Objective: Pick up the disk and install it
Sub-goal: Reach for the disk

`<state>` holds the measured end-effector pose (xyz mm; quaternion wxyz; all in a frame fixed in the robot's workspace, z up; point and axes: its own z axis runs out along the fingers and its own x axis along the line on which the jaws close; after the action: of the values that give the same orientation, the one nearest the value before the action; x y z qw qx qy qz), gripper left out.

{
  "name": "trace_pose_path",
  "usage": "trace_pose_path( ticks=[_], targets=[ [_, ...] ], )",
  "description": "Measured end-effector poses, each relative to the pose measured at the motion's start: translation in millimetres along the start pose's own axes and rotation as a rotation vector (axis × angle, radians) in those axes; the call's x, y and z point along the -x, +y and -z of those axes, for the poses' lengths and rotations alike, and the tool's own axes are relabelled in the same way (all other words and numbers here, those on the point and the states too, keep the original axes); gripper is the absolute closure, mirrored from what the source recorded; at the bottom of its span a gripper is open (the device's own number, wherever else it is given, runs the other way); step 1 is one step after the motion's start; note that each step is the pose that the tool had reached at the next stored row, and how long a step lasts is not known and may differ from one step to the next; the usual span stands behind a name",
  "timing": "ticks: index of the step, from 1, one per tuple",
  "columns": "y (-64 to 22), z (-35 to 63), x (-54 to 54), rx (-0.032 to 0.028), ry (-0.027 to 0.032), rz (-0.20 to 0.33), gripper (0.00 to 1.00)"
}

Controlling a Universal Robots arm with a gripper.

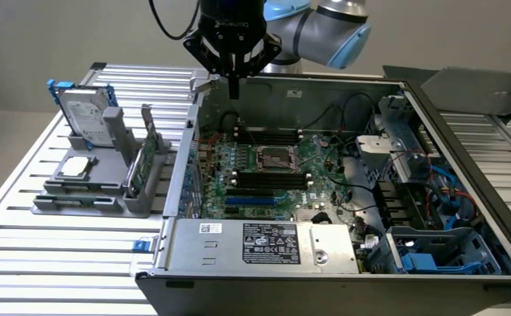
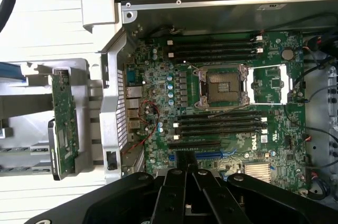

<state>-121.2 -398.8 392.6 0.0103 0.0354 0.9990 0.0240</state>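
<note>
The disk [image 1: 89, 117] is a silver-grey hard drive with a white label and blue side rails. It stands upright in a grey holder [image 1: 93, 181] on the slatted table, at the exterior view's left. My gripper [image 1: 234, 94] hangs over the back left corner of the open computer case [image 1: 344, 273], well apart from the disk. Its black fingers are shut with nothing between them. In the wrist view the gripper [image 2: 188, 171] points down at the motherboard [image 2: 222, 108] below it.
A thin green circuit card [image 1: 141, 164] [image 2: 63, 123] stands on edge in the holder beside the case wall. A small square silver chip [image 1: 77, 167] lies on the holder's front. Inside the case are a power supply [image 1: 265, 243], cables and a blue-trimmed drive bay [image 1: 431, 253].
</note>
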Motion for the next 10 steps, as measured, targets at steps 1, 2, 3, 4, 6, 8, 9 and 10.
trace_pose_path(
  ticks=[1, 2, 3, 4, 6, 8, 9, 10],
  targets=[
    [0.0, 0.0, 0.0, 0.0000, 0.0000, 0.000, 0.89],
    [0.0, 0.0, 0.0, 0.0001, 0.0000, 0.000, 0.89],
    [0.0, 0.0, 0.0, 0.0000, 0.0000, 0.000, 0.89],
    [0.0, 0.0, 0.0, 0.0000, 0.0000, 0.000, 0.89],
    [0.0, 0.0, 0.0, 0.0000, 0.0000, 0.000, 0.89],
    [0.0, 0.0, 0.0, -0.0001, 0.0000, 0.000, 0.89],
    [0.0, 0.0, 0.0, 0.0001, -0.0001, 0.000, 0.89],
    [0.0, 0.0, 0.0, 0.0000, 0.0000, 0.000, 0.89]
  ],
)
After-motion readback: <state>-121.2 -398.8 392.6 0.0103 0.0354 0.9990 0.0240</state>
